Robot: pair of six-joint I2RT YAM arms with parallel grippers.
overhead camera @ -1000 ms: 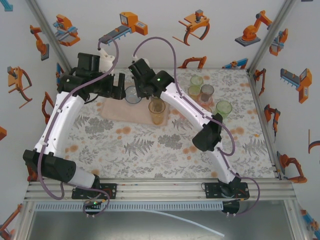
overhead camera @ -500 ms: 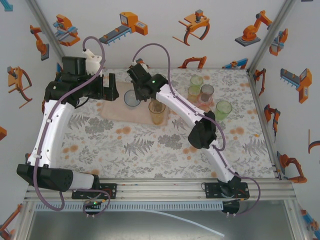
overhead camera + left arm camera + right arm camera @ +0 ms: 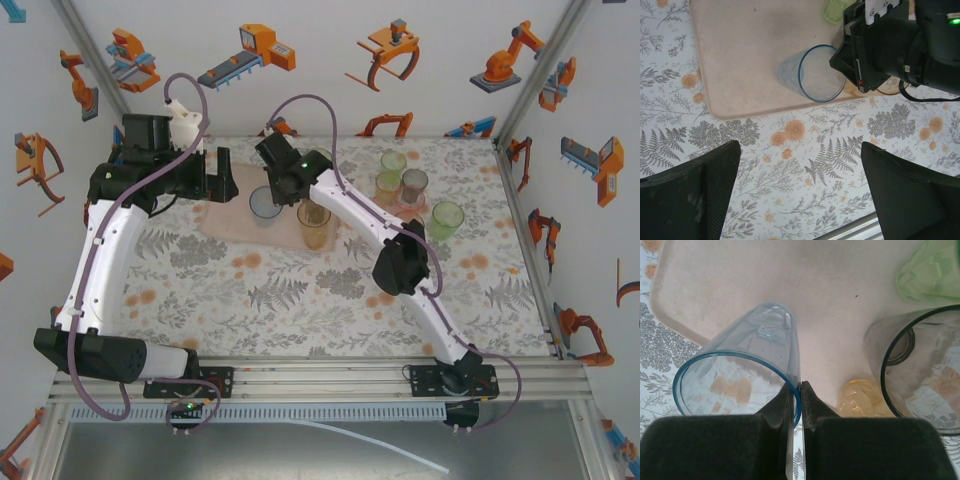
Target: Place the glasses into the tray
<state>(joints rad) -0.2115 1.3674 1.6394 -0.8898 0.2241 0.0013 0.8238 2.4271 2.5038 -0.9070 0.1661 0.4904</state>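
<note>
In the upper left of the top view the left gripper (image 3: 222,178) hangs at the far-left end of the tray (image 3: 232,224). Its fingers (image 3: 695,195) are spread wide apart with nothing between them. Its wrist view looks past both pads at the flowered tablecloth (image 3: 805,165).

The pale pink tray lies on the cloth, left of centre. Near its front edge is a blue glass (image 3: 265,203), mouth up and with nothing in it. The right gripper (image 3: 795,390) is pinched together on that glass's rim, the thin wall caught between its two pads. Whether the base rests on the tray or is held just clear of it cannot be told.

Just right of it, at the tray's front right corner, stands an amber glass (image 3: 314,228) with a darker rim. The right wrist view shows a smoky grey glass (image 3: 920,365), cut off by the right edge of the frame. A yellowish faceted base (image 3: 860,397) sits beside it. Whether these are two tumblers or one nested in the other is hard to make out. A crinkled green glass (image 3: 930,270) sits further back on the tray, cut off at the upper right.

In the upper right of the top view a cluster of glasses (image 3: 413,183) stands on the cloth, well apart from the tray. The glasses are green, yellowish and smoky pink. A lone green glass (image 3: 447,217) stands just below them. The right arm partly hides the tray's right end.
</note>
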